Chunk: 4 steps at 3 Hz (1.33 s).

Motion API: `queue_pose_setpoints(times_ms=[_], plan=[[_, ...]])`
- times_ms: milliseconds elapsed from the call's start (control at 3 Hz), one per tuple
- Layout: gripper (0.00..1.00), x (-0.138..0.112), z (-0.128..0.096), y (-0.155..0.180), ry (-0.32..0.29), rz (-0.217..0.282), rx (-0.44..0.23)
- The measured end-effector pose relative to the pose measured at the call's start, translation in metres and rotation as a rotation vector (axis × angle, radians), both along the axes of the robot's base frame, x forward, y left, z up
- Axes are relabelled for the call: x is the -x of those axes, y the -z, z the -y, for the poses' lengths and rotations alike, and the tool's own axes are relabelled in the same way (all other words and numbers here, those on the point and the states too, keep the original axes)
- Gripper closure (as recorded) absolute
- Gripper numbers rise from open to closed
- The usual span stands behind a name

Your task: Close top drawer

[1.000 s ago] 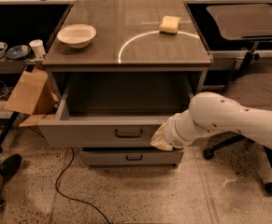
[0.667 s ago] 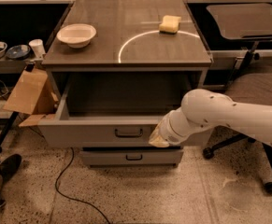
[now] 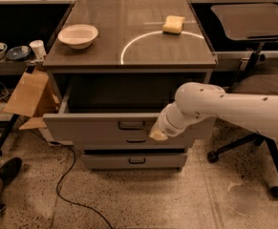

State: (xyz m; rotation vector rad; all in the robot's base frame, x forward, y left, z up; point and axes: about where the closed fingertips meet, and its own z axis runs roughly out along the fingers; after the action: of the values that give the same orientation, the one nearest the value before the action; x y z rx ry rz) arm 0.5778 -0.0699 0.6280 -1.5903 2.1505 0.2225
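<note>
The top drawer (image 3: 95, 127) is a wide grey box with a tall flat front and a small black bar handle (image 3: 132, 125). It stands partly pulled out of the grey cabinet (image 3: 129, 51), its dark inside showing behind the front. My white arm reaches in from the right. My gripper (image 3: 158, 133) is at the right part of the drawer front, just right of the handle, against the panel. Two shorter grey drawers (image 3: 136, 160) sit below.
On the cabinet top are a white bowl (image 3: 78, 35) and a yellow sponge (image 3: 173, 24). A cardboard box (image 3: 29, 95) leans at the left. An office chair (image 3: 262, 94) stands at the right. A black cable (image 3: 64, 185) and a shoe (image 3: 0, 178) lie on the floor.
My arm and gripper have moved left and toward the cabinet along the drawer front. The top drawer is pushed further in than one second ago.
</note>
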Motion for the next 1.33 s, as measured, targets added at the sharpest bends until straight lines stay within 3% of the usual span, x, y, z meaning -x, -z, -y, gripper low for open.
queue_pose_setpoints(times_ms=[333,1333], plan=[[1.0,-0.014,-0.008,-0.004,-0.004,0.014,0.005],[0.35,-0.046,-0.033,0.0,-0.045,0.024,0.021]])
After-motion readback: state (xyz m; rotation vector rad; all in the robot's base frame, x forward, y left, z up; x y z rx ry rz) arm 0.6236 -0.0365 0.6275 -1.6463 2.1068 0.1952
